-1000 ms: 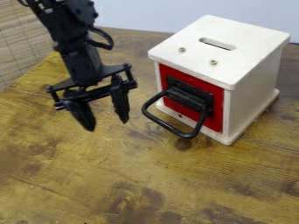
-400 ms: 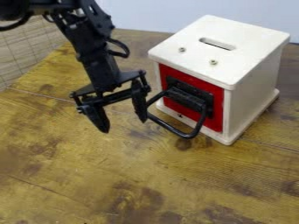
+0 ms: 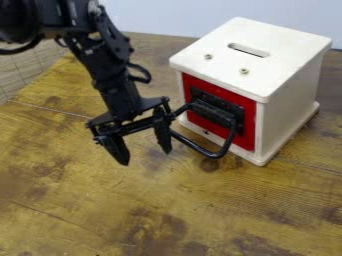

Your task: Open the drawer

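Lowered and nearer the drawer point(image 3: 214, 108) handle, the tool point(image 3: 139, 147) gapes wide.

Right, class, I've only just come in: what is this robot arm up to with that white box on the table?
One black robot arm is working toward the drawer, the red front with the big black loop handle in the white box. Its pincer points down with both fingers spread open, just to the left of the handle, holding nothing. The drawer looks shut, flush with the box front. It stands on a worn wooden table. No pull has begun yet.
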Action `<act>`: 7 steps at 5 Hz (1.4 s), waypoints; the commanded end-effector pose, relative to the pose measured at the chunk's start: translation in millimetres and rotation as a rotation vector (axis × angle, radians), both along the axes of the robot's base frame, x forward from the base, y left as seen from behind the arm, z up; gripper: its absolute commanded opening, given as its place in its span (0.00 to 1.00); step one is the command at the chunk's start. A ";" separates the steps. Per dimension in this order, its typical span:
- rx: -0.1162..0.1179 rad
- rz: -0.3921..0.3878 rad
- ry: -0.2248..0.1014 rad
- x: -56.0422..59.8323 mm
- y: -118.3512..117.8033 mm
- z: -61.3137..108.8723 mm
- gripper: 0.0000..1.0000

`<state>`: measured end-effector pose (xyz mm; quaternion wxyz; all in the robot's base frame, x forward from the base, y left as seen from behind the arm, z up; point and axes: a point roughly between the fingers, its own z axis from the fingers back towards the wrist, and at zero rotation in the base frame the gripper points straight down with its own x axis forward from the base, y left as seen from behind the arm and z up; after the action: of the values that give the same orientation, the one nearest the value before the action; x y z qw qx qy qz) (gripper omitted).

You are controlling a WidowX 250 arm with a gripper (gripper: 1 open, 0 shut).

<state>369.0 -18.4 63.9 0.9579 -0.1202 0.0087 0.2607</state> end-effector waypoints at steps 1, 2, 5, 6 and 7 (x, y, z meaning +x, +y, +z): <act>-0.008 0.085 -0.079 4.8 -8.7 20.5 1.00; -0.021 0.107 -0.086 5.8 -8.7 18.0 1.00; -0.065 0.130 -0.099 3.5 -16.3 22.5 1.00; -0.082 0.132 -0.106 1.6 -20.0 27.4 1.00; -0.100 0.079 -0.108 4.7 -13.8 20.1 1.00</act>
<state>366.4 -35.3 62.3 0.9404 -0.1715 -0.0030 0.2936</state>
